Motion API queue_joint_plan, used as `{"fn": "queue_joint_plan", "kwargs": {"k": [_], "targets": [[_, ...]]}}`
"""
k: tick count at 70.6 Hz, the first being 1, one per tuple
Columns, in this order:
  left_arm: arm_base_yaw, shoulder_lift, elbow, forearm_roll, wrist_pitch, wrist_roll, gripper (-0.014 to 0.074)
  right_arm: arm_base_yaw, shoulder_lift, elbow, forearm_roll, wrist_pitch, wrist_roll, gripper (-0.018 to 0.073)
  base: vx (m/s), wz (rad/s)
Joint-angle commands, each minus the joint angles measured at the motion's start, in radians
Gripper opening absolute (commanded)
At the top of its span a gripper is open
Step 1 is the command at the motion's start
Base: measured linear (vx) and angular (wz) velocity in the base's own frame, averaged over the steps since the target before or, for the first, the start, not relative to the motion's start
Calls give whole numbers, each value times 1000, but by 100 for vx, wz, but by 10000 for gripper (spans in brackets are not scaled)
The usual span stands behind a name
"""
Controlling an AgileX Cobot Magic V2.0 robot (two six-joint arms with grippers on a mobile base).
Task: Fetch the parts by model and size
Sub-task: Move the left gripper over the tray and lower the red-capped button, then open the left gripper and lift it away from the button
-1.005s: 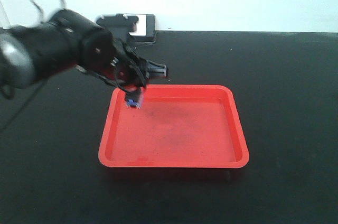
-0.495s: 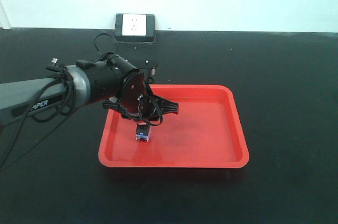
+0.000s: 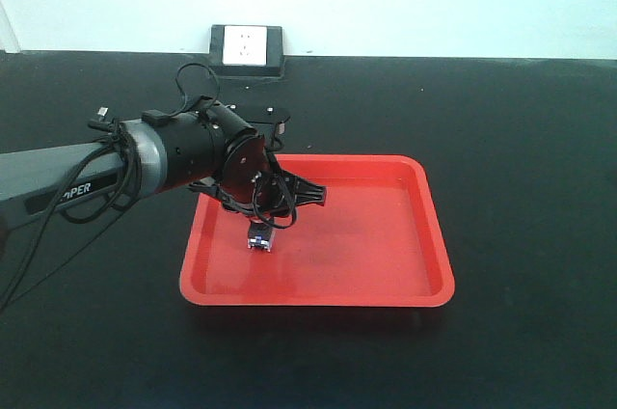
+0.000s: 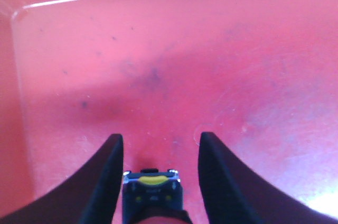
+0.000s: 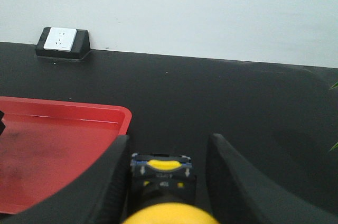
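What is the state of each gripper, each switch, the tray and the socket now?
Left gripper: opening around the red-capped switch.
Red-capped switch: released, on the floor of the red tray.
Right gripper: shut on the yellow-capped switch.
Yellow-capped switch: gripped, outside the tray.
Red tray: lying flat, upright.
Wall socket: nothing plugged in.

Two push-button switches are counted: the yellow-capped switch (image 5: 161, 174) at the bottom centre of the right wrist view, and the second switch (image 4: 152, 195) at the bottom centre of the left wrist view. Two grippers are counted, the left gripper (image 4: 158, 138) and the right gripper (image 5: 169, 138). One red tray (image 3: 439, 235), one wall socket (image 3: 247, 48) and one black table (image 3: 521, 139) are counted.
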Motion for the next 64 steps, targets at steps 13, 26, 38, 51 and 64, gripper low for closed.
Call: {"fn": "queue_joint_plan", "kwargs": {"k": [13, 26, 38, 51, 64], "targets": [[-5, -58, -29, 23, -49, -12, 406, -5, 18, -28, -27, -72, -7, -2, 0, 0], [-5, -62, -29, 15, -45, -12, 538, -5, 18, -28, -27, -72, -7, -2, 0, 0], [-5, -85, -29, 15, -45, -12, 575, -5, 18, -28, -27, -72, -7, -2, 0, 0], [-1, -159, -29, 59, -26, -12, 576, -5, 18, -28, -27, -72, -7, -2, 0, 0], [25, -250, -29, 145, 36, -11, 574, -5, 18, -28, -26, -74, -7, -2, 0, 0]]}}
